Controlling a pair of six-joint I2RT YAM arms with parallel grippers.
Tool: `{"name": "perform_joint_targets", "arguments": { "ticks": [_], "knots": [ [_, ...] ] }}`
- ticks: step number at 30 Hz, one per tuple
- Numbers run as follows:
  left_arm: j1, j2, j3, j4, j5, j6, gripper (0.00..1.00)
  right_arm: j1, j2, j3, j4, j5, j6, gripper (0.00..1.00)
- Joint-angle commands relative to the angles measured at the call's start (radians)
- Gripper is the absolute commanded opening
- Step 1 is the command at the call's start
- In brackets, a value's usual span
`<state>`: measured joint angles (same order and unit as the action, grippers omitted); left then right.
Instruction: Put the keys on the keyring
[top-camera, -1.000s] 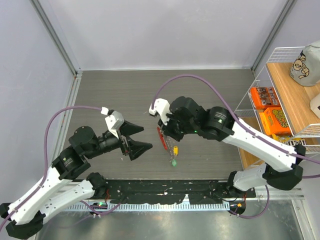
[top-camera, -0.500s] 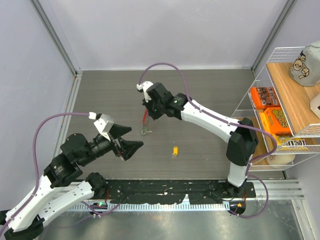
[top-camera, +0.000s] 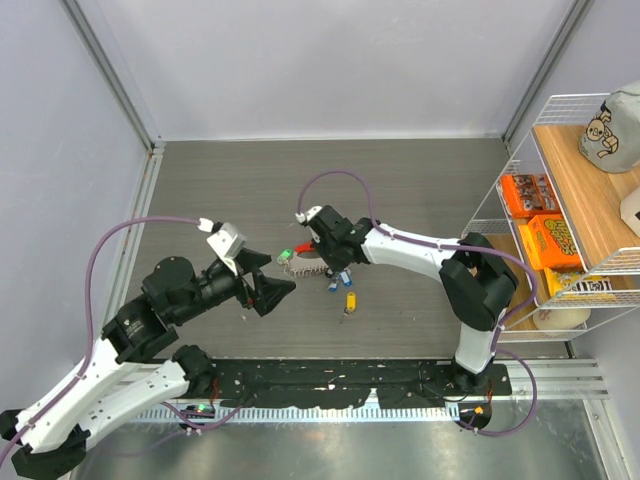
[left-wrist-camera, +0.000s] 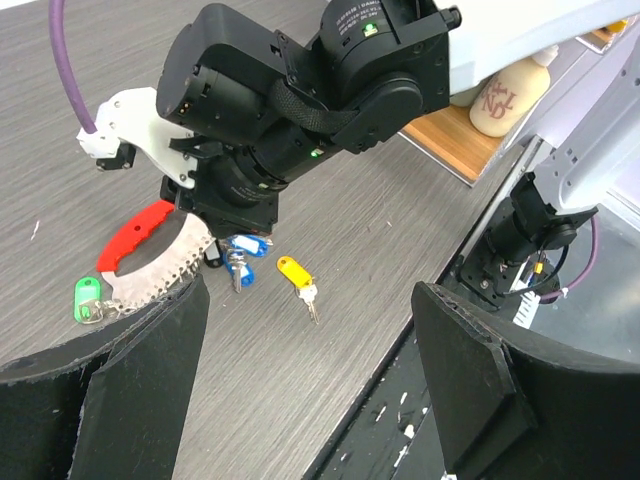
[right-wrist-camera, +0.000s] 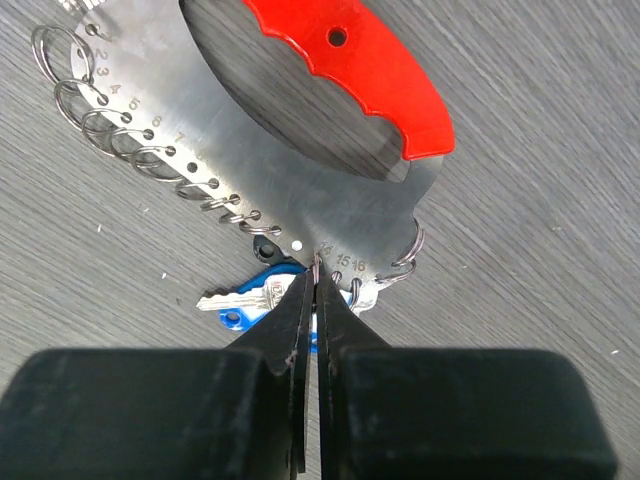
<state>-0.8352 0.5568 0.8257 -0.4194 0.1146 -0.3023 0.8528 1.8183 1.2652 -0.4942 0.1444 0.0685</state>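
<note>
Two end effectors: right (right-wrist-camera: 315, 280) pinching the keyring's (right-wrist-camera: 300, 215) thin steel edge, resting on the table (top-camera: 230, 190); left (top-camera: 280, 275) gaping, empty. Blue-tagged key (right-wrist-camera: 255, 300) lying beneath it. Judging keys light, slick, flat: gripping the plastic tag looks safest.

Left arm (top-camera: 95, 375), right arm (top-camera: 415, 250): white link shells, black joint housings. Purple cable (top-camera: 140, 225) looped over each wrist. White camera mount (top-camera: 228, 241). Fingers (left-wrist-camera: 480, 390) black, wedge-shaped.
</note>
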Motion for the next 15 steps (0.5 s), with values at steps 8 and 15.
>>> {"name": "perform_joint_targets", "arguments": {
  "ticks": [8,15],
  "knots": [
    [0.004,0.025,-0.005,0.060,0.042,-0.011,0.89,-0.003,0.119,0.135,-0.125,0.008,-0.125,0.06],
    [0.004,0.034,-0.014,0.064,0.069,-0.017,0.89,-0.004,0.202,0.210,-0.210,-0.098,-0.174,0.06]
  ]
}}
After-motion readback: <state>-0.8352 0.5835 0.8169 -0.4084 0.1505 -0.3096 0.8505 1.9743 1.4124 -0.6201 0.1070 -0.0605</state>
